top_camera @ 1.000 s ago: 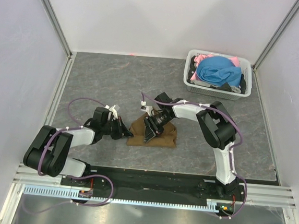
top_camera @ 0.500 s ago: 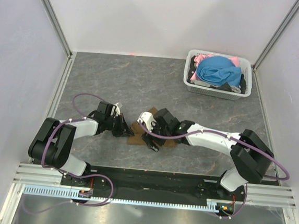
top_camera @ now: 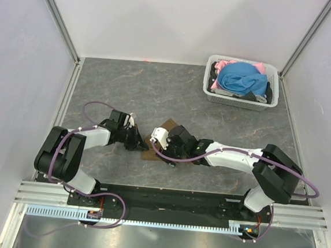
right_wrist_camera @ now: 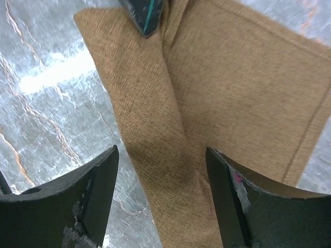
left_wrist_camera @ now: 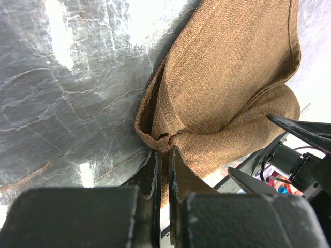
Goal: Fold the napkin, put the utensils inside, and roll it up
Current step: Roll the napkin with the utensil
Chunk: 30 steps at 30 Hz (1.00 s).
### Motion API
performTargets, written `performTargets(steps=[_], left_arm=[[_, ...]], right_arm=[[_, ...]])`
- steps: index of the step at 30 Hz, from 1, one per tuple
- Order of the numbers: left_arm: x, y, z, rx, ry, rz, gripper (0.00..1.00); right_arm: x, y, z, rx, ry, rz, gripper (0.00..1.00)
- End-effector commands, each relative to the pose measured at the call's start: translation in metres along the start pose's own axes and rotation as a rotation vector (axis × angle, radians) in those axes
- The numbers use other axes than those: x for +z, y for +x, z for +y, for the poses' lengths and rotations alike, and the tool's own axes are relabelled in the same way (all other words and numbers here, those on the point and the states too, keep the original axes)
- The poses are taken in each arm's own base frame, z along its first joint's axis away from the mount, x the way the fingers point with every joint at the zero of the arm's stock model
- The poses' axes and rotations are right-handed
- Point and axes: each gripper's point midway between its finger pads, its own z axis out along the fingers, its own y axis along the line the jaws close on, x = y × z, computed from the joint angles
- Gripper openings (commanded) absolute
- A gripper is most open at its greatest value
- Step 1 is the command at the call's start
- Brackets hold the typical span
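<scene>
One brown napkin [left_wrist_camera: 227,93], coarse weave, folded, bunched

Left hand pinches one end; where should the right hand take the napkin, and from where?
Probably the raised fold running down the napkin, taken at a slant from above and the right: it stands proud of the flat cloth, and the open right hand straddles it. The left hand is shut on the fold's far end.

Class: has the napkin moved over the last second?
Yes. One corner of the napkin now reaches farther back, towards the basket, than before. The left gripper pinches its edge.
</scene>
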Motion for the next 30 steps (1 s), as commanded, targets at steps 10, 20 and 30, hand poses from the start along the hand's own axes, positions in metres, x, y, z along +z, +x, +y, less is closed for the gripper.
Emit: performTargets(steps=[10, 20, 30], left_arm=[[0.003, 0.007, 0.014, 0.037, -0.056, 0.053, 0.02], [-0.012, -0.022, -0.009, 0.128, -0.024, -0.069, 0.43], [-0.051, -0.041, -0.004, 0.197, -0.146, -0.276, 0.66]], right_arm=[[0.022, 0.017, 0.006, 0.024, -0.049, 0.079, 0.70], [0.026, 0.037, 0.031, 0.154, -0.289, 0.156, 0.30], [0.026, 0.053, 0.039, 0.380, -0.494, 0.207, 0.25]])
